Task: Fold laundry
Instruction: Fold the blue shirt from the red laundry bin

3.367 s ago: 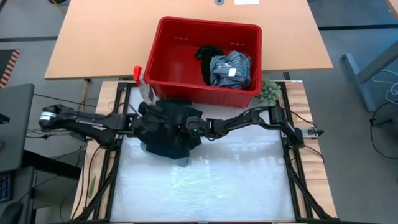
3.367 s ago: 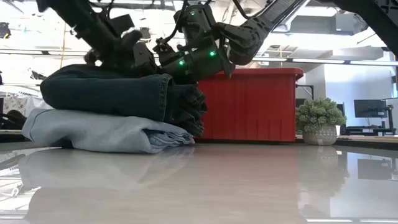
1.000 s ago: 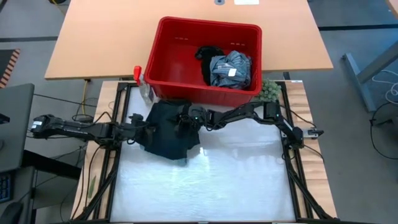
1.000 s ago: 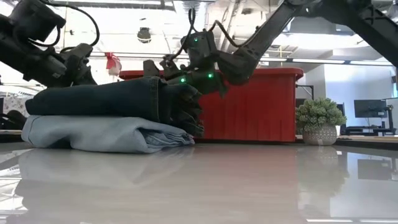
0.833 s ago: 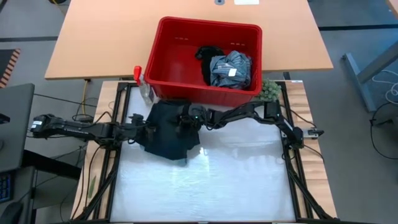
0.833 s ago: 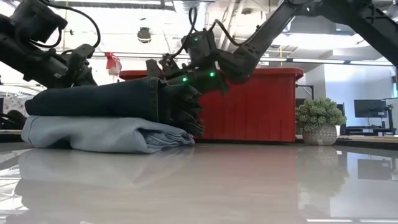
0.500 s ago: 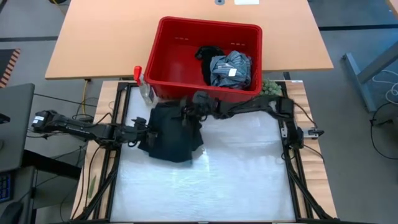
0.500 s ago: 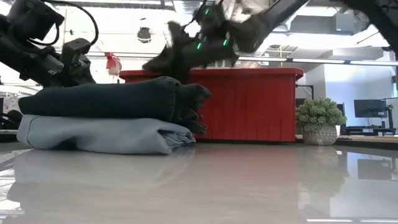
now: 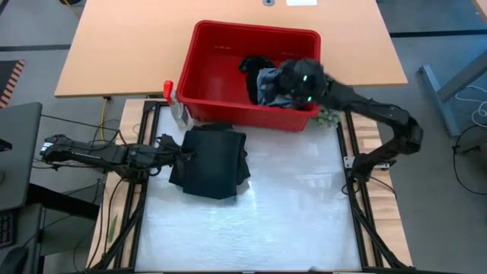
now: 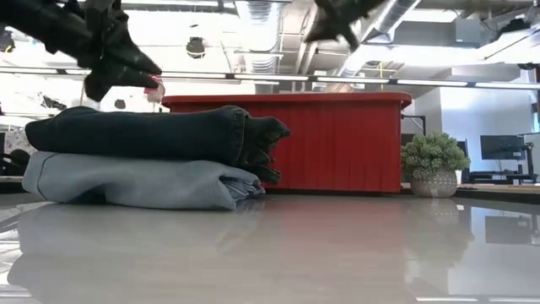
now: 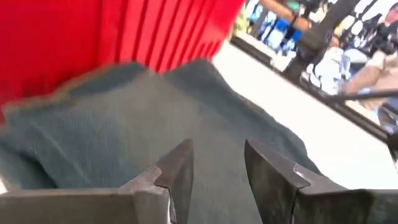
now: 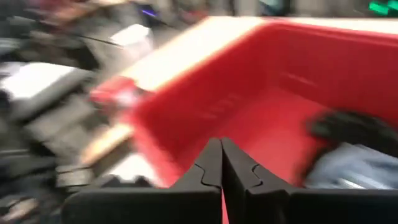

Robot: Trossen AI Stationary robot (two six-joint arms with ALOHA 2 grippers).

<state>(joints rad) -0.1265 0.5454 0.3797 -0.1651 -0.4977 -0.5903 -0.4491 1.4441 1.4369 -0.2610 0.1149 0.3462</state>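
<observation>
I have the left hand [image 9: 180, 155] at the near-left edge of the folded dark navy garment [image 9: 213, 160], fingers [image 11: 177, 174] apart and gripping nothing, I judge clear of the finished fold. That garment rests on the light blue one [image 10: 143, 181] on the bench [image 9: 251, 221], just in front of the red basket [image 9: 221, 68]. My right hand [image 9: 300, 80] is pressed together and empty over the basket, I think to fetch the grey-blue striped piece [image 9: 283, 82] beside the black one [image 9: 255, 67].

left hand [image 11: 214, 171]: fingers parted, low | right hand [image 12: 221, 163]: fingers pressed together, raised
</observation>
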